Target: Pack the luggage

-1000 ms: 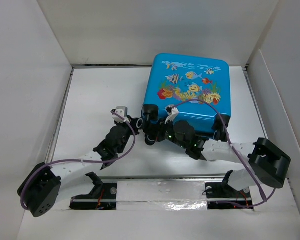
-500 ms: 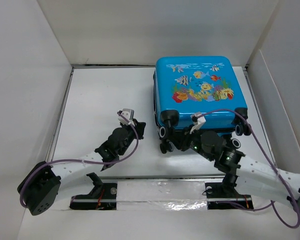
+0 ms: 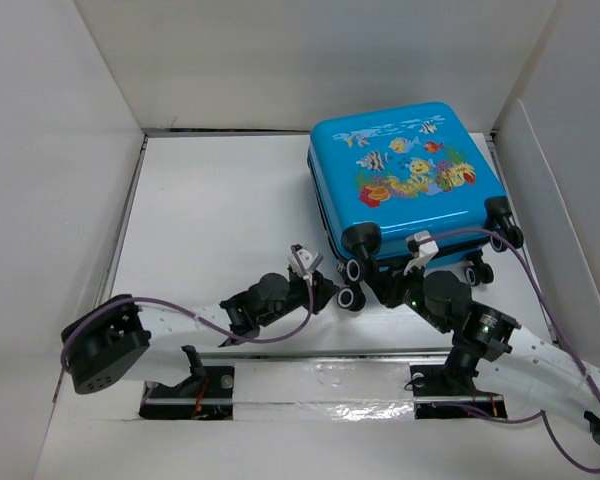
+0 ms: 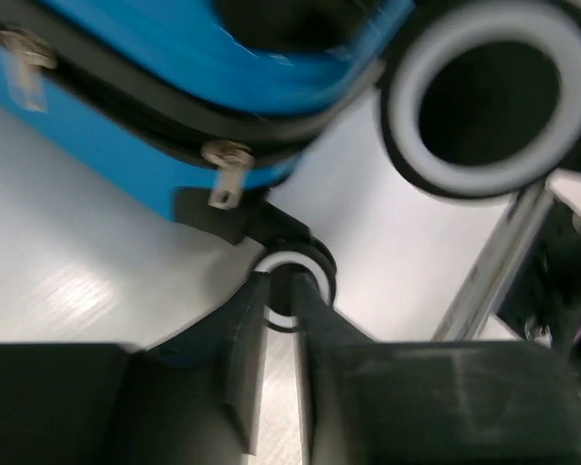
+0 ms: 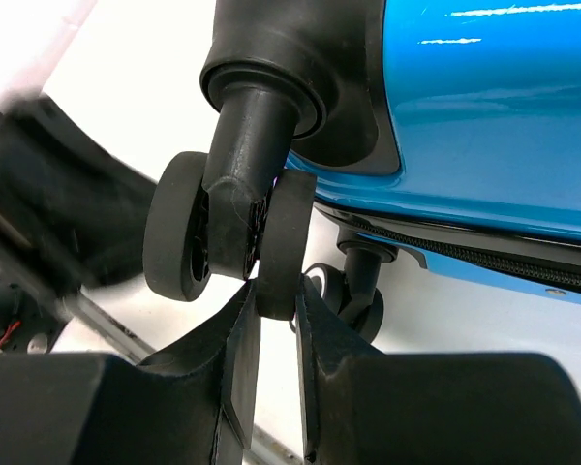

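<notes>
The luggage (image 3: 410, 190) is a closed blue suitcase with a fish print, lying front-up at the back right with its wheels toward me. My right gripper (image 3: 390, 285) is under its near edge. In the right wrist view the right gripper (image 5: 276, 300) is shut on one black disc of a twin wheel (image 5: 286, 242) below the blue shell (image 5: 484, 97). My left gripper (image 3: 330, 292) is at the near-left wheel (image 3: 352, 297). In the left wrist view the left gripper (image 4: 281, 291) has its jaws nearly together, the tips in front of a white-ringed wheel (image 4: 295, 263).
White walls enclose the table on the left, back and right. A taped metal rail (image 3: 320, 385) runs along the near edge between the arm bases. A second white-ringed wheel (image 4: 484, 97) fills the upper right of the left wrist view. Purple cables trail along both arms.
The suitcase has shifted right and turned, its wheel end swinging toward the near right, with the right gripper holding on. The left arm has reached right, up to the near-left wheel.
</notes>
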